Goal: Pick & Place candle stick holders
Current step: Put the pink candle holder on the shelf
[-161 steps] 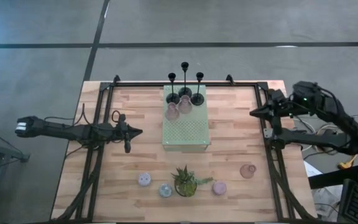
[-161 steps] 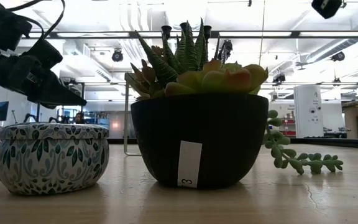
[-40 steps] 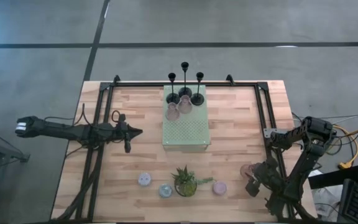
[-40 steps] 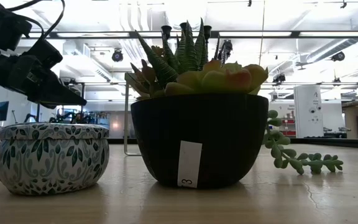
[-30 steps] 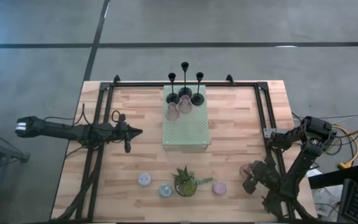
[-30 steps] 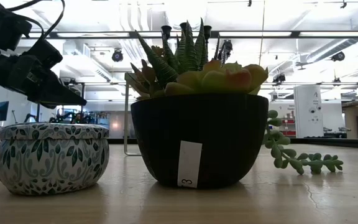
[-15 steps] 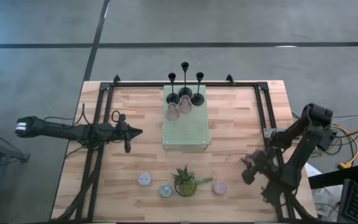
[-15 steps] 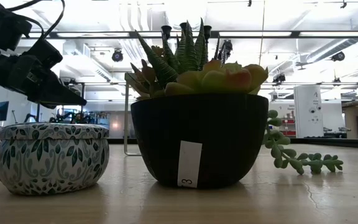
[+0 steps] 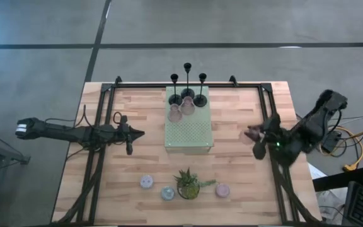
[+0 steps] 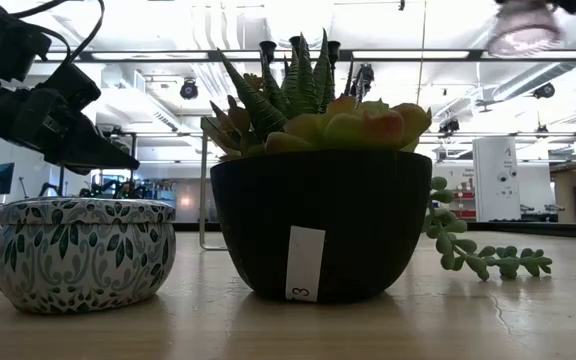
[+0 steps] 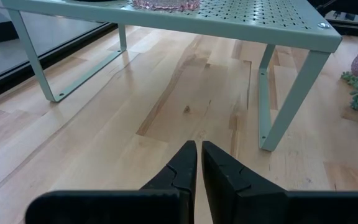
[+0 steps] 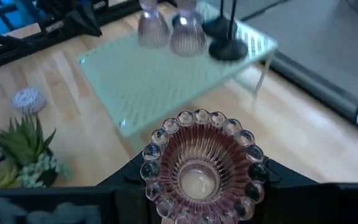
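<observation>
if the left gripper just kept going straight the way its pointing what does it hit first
Probably the pale green mat. The left gripper, fingers shut, points across the table toward it, and the left wrist view shows the mat standing on thin legs. Being low, it might meet a leg or slide underneath; depth is unclear.

Ribbed translucent pink glass holder (image 12: 199, 163), pale green perforated mat (image 9: 190, 128), white tin (image 10: 84, 252) with green leaf print.

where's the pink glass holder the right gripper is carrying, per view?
High view: pink glass holder in the right gripper, over the table's right side.
Low view: blurred pink shape at top right, likely it.
Left wrist view: not in it.
Right wrist view: centre foreground, between the fingers.
Shared landmark: green perforated mat.
</observation>
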